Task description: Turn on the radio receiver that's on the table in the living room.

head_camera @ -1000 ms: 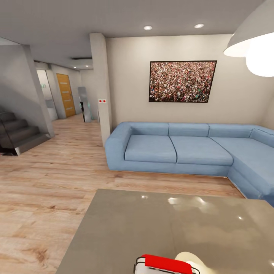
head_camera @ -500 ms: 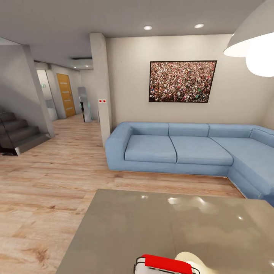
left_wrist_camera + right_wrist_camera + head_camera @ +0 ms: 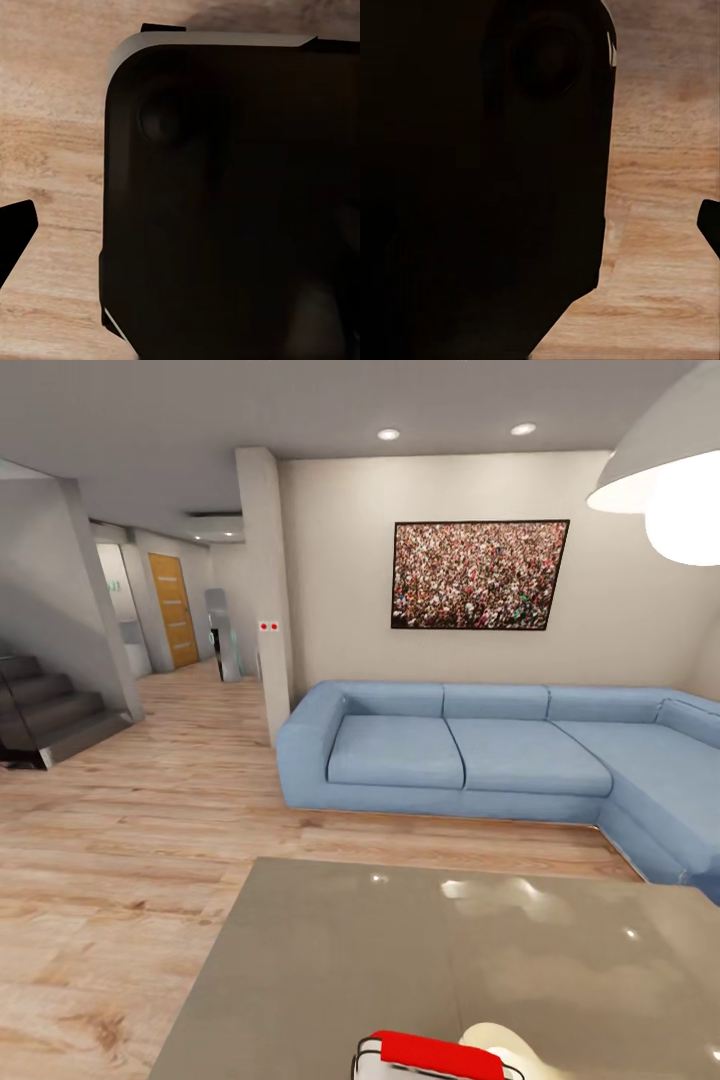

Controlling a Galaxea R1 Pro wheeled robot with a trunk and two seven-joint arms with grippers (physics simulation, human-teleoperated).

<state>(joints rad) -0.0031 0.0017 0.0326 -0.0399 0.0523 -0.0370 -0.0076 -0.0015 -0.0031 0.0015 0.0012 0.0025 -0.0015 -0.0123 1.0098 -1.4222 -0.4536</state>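
A big dark, nearly black body panel (image 3: 225, 202) with rounded corners is seen in the left wrist view, edged along one side by a thin pale grey trim strip (image 3: 217, 40) and marked by a round, shallow knob-like bump (image 3: 159, 118). A black pointed tip (image 3: 15, 232) is seen at the frame edge over the wood floor. In the right wrist view a similar black slab (image 3: 480, 180) with a round recessed circle (image 3: 547, 60) is seen, plus a small black tip (image 3: 711, 221) at the edge.

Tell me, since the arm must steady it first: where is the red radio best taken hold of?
Probably across the red body of the radio receiver, from above: its top faces up at the table's near edge. Its handle and dial are cut off, so judge again once visible.
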